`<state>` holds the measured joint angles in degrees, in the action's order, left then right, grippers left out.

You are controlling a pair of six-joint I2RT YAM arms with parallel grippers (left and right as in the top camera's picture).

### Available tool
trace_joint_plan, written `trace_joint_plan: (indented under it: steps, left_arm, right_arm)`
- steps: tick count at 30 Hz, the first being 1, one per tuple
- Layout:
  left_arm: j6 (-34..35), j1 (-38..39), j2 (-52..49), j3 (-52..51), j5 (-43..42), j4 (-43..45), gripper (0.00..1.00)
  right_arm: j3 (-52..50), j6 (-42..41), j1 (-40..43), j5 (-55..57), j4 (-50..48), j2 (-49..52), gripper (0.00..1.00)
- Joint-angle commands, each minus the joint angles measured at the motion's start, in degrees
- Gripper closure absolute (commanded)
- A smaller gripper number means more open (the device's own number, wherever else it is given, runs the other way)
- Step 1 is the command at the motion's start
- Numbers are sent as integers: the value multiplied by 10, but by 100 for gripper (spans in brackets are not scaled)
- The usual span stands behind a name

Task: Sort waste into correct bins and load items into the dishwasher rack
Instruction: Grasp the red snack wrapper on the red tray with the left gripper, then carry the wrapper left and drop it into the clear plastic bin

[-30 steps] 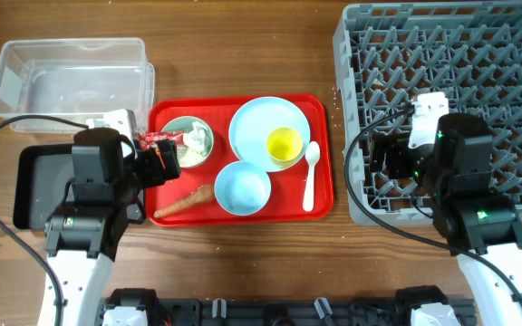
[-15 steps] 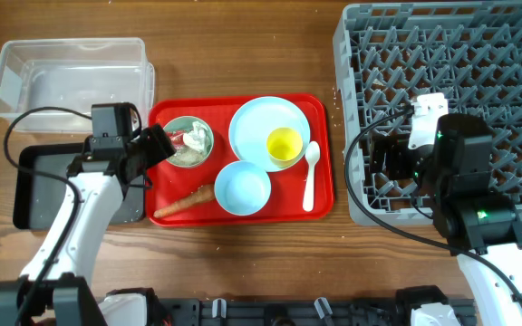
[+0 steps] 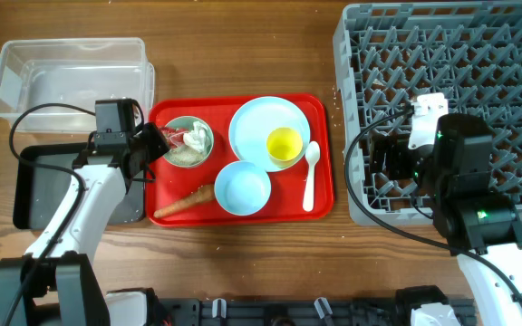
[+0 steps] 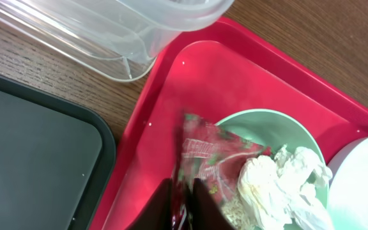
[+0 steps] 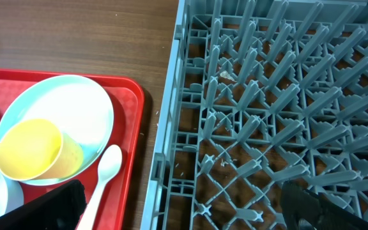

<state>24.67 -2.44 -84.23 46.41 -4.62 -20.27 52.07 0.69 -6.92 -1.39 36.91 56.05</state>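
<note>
Left gripper, just now pinching wrapper (over bowl)

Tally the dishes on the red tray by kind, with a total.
Bowls: 2, the pale green bowl and the light blue bowl
Plates: 1, the light blue plate
Cups: 1, the yellow cup
Spoons: 1, the white spoon
Total: 5
</note>
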Motion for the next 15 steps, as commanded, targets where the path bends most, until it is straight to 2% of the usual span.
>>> trace_joint_plan:
  steps: [1,10,15]
  left_arm:
    - [2,-3,17,9,-7,2,96]
    - [-4,-4,200,9,-32,14,96]
    - [-4,-4,211,9,92,110,96]
  right_arm:
    - [11,-7,2,6,0,0,0]
    - [11,-7,2,6,0,0,0]
    - [11,-7,2,6,1,1,0]
